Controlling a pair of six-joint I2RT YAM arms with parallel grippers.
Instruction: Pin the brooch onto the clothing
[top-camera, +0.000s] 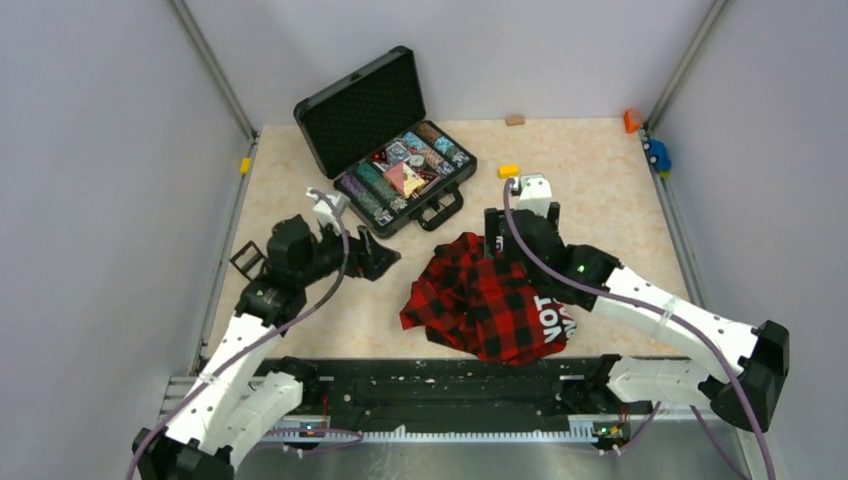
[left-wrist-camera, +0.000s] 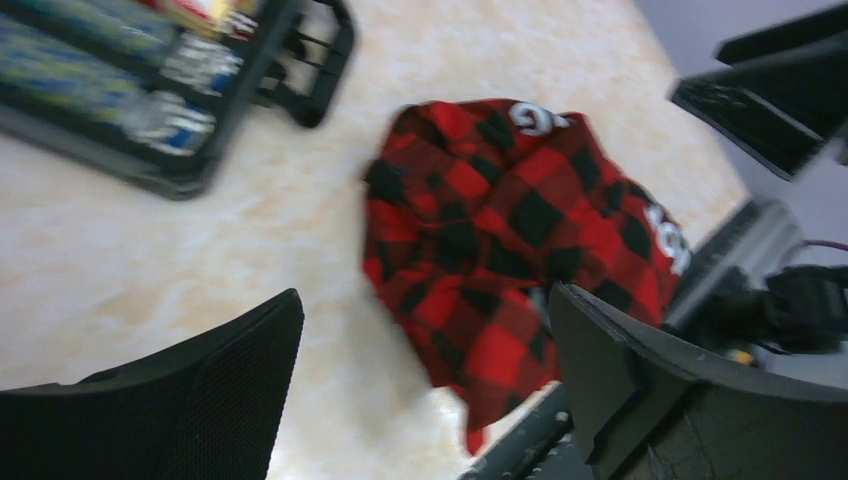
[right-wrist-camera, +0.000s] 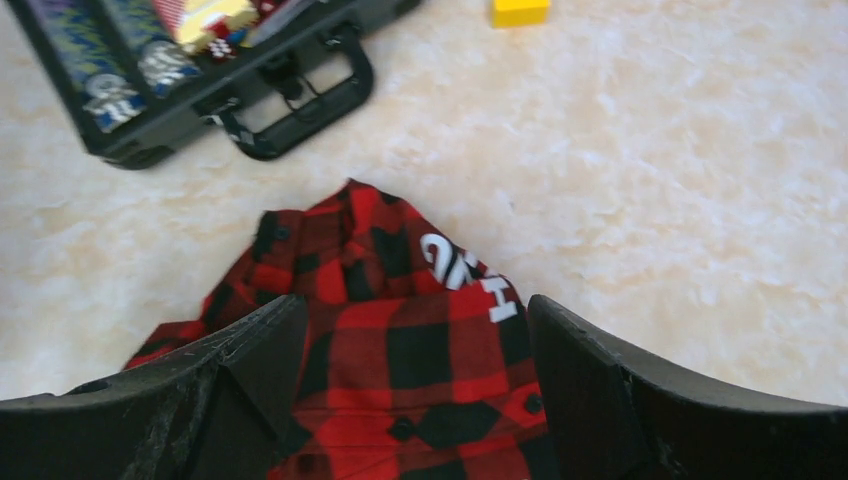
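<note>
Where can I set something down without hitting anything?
The widest bare table lies far right, between the yellow block and the blue toy. Another patch is the far-left corner beside the case. It is crowded in the gap between case and shirt, where the left claw and right claw sit.

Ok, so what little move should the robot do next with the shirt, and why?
Probably lower the right jaws and pinch the shirt near its far edge, to pull it flatter. The shirt lies bunched up on the table, its white letters partly tucked in folds, and the right jaws stand open right above it. I cannot make out a brooch anywhere yet.
</note>
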